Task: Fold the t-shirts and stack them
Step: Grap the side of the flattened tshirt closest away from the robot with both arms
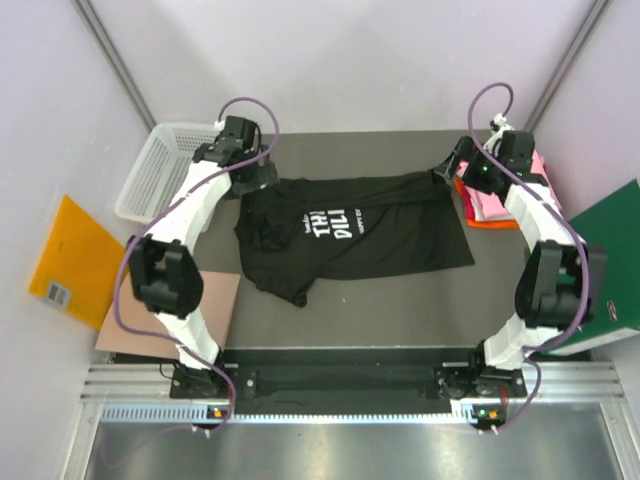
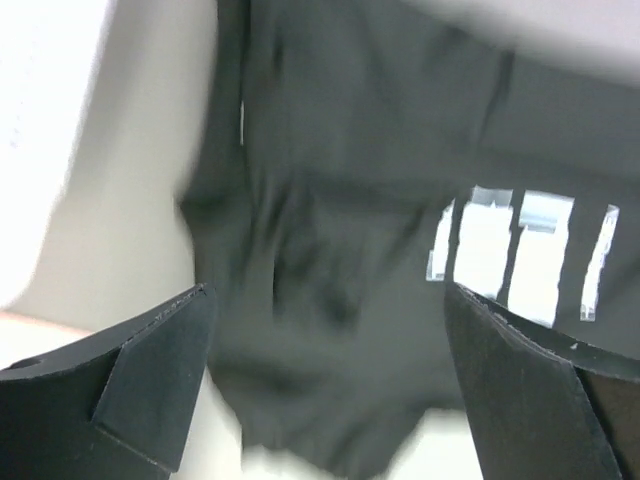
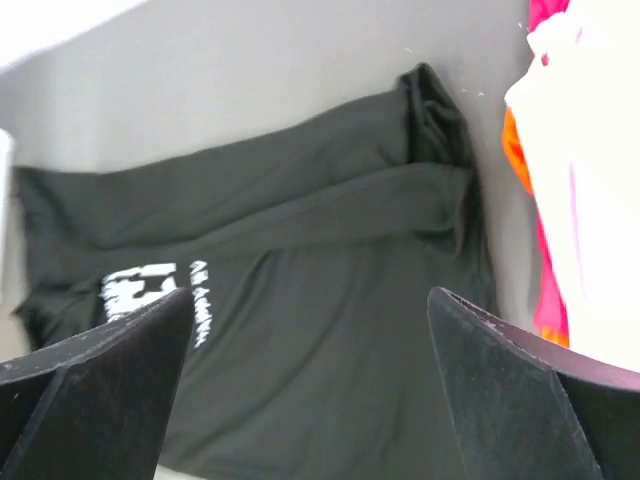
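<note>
A dark grey bench (image 1: 400, 300) stands between pale lilac walls. The black t-shirt (image 1: 350, 235) lies rumpled mid-bench toward the far edge. Its long axis runs from left edge to right edge, with one sleeve pointing near-left. The folded tees (image 1: 490, 205) sit at the far-right corner. The left gripper (image 2: 325, 300) and right gripper (image 3: 310, 300) hover over the shirt's ends, jaws spread and empty.

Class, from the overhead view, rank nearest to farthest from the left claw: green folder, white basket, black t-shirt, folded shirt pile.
From the left claw:
1. Black t-shirt, directly beneath it, in the middle.
2. White basket, just to its left, at the far-left corner.
3. Folded shirt pile, across at the far right.
4. Green folder, beyond the right edge.
</note>
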`<action>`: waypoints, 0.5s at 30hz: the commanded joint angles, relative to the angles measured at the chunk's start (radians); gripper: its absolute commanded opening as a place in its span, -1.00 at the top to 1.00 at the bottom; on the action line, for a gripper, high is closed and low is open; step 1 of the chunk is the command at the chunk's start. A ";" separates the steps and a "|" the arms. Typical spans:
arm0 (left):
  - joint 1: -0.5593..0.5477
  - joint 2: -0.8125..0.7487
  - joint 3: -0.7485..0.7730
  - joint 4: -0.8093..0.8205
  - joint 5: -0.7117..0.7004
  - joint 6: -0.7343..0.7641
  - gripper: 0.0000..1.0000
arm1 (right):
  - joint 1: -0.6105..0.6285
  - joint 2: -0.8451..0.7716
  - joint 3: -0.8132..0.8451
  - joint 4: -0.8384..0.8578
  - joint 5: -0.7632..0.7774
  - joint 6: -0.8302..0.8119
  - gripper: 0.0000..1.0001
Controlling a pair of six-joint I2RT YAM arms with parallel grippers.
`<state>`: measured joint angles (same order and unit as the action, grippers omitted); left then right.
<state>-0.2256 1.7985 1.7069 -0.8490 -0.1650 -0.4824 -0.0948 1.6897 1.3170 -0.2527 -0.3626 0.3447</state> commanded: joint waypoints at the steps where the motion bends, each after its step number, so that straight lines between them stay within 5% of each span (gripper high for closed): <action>1: 0.005 -0.192 -0.322 -0.001 0.155 -0.146 -0.98 | -0.049 -0.160 -0.191 0.015 -0.067 0.023 -0.99; 7: -0.003 -0.477 -0.703 0.073 0.329 -0.314 -0.98 | -0.161 -0.236 -0.396 -0.114 -0.044 0.088 -0.59; 15: -0.034 -0.648 -0.880 0.056 0.314 -0.404 -0.96 | -0.237 -0.220 -0.573 -0.074 -0.082 0.163 -0.40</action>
<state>-0.2508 1.1992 0.8608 -0.8227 0.1322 -0.8146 -0.3214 1.4685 0.7547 -0.3538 -0.4286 0.4759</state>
